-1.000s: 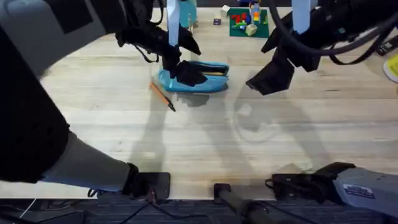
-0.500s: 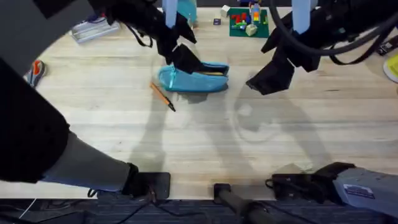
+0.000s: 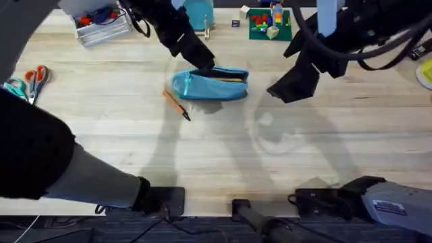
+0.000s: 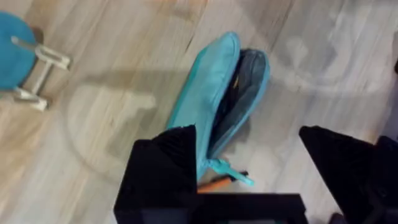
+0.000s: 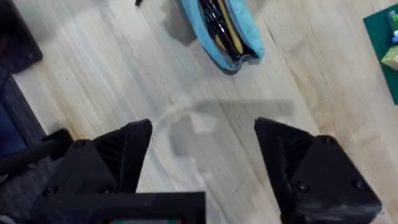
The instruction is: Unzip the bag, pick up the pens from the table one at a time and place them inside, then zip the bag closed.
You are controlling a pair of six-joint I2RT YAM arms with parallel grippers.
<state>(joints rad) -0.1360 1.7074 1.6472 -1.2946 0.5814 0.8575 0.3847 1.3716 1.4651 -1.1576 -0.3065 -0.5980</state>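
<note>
Bag (image 3: pixel 210 84) unzipped and lying on the table (image 3: pixel 216 148), toward the far middle, and we can see its light blue mouth gaping open.

Nearest to us in the overhead view, both arm bases sit at the bottom edge. Further out, the orange pen (image 3: pixel 177 104) lies on the wood just beside the bag's left end, angled with its dark tip toward us. Our left gripper (image 3: pixel 200 59) hangs over the bag's far left end, fingers spread with nothing between them. Our right gripper (image 3: pixel 295 82) hovers well to the right of the bag, its fingers also spread and empty.

The right wrist view gives us what the overhead does not: a look straight down into the open bag (image 5: pixel 222 30), where a yellowish pen (image 5: pixel 231 31) lies beside dark contents. The left wrist view shows the bag (image 4: pixel 217 99) from its end, the zipper pull trailing out, a bit of orange pen (image 4: pixel 214 184) beside it, and a teal disc on a white stand (image 4: pixel 22 59) off to one side.

Farther out, scissors (image 3: pixel 27 79) lie at the table's left edge, a clear tray (image 3: pixel 101 27) sits at the far left, and a green board with coloured blocks (image 3: pixel 268 23) stands at the far side.
</note>
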